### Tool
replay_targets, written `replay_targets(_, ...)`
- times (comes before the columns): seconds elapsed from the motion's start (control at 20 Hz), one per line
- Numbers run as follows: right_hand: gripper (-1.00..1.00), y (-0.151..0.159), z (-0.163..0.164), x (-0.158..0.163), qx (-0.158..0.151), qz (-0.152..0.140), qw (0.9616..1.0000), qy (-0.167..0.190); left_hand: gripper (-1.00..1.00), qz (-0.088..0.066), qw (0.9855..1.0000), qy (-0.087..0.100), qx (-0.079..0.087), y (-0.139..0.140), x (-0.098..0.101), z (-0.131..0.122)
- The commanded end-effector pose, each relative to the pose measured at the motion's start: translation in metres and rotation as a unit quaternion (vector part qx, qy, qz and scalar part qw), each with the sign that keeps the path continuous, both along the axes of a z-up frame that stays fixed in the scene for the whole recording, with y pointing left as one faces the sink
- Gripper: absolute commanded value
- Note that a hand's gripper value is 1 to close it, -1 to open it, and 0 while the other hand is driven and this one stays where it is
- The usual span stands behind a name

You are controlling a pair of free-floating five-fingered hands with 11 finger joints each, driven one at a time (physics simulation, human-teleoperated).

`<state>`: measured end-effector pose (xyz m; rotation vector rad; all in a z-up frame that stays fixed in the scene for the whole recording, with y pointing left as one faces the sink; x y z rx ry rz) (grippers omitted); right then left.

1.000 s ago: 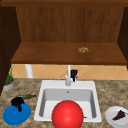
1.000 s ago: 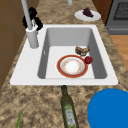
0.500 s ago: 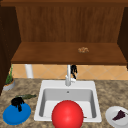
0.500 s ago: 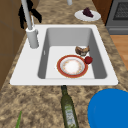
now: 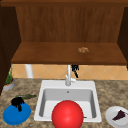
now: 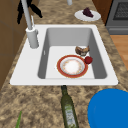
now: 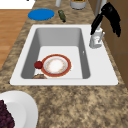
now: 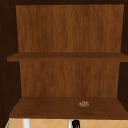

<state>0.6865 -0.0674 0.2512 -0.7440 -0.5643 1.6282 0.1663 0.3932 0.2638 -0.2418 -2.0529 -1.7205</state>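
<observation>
My right hand [image 5: 75, 68] hangs just under the wooden shelf [image 5: 50, 53], right beside the top of the white faucet [image 5: 68, 76]. Its fingers point down, relaxed and apart, and hold nothing; it also appears in the right side view [image 7: 110, 15] and the left side view [image 6: 27, 7]. My left hand [image 5: 17, 102] floats over the blue plate [image 5: 16, 115] on the left counter, fingers drooping loosely. A red bowl [image 6: 72, 66] with a pale inside sits in the sink [image 6: 100, 72], next to a small red fruit [image 6: 88, 60] and a brown pastry [image 6: 82, 50].
A green bottle [image 6: 68, 110] lies on the counter left of the sink. A white plate with dark grapes [image 5: 117, 115] stands at the right. A small brown cookie [image 5: 83, 50] rests on the shelf. A potted plant [image 5: 8, 82] is at the far left.
My right hand has shifted slightly by the faucet top, a little upward. The left hand and the things in the sink stay put.
</observation>
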Motion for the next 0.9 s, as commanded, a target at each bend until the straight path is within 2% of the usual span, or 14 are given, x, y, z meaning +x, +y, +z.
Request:
replay_targets(0.0,-1.0,-0.006,-0.016,0.008,0.02,0.011,0.9989,0.04,0.0,0.0,1.0,0.0,0.0,0.0,0.0,0.0)
replay_targets(0.15,-1.0,-0.009,-0.019,0.018,0.047,0.0,0.997,0.062,0.0,0.0,1.0,0.0,0.0,0.0,0.0,0.0)
replay_targets(0.45,-1.0,-0.012,-0.025,0.034,0.092,0.011,0.9904,0.102,0.0,0.0,1.0,0.0,0.0,0.0,0.0,0.0)
replay_targets(0.55,-1.0,-0.019,-0.035,0.039,0.091,0.016,0.9886,0.119,0.0,0.0,1.0,0.0,0.0,0.0,0.0,0.0)
replay_targets(0.65,-1.0,-0.032,-0.042,0.038,0.082,0.017,0.989,0.122,0.0,0.0,1.0,0.0,0.0,0.0,0.0,0.0)
replay_targets(0.85,-1.0,-0.045,-0.056,0.034,0.095,0.032,0.9871,0.125,0.0,0.0,1.0,0.0,0.0,0.0,0.0,0.0)
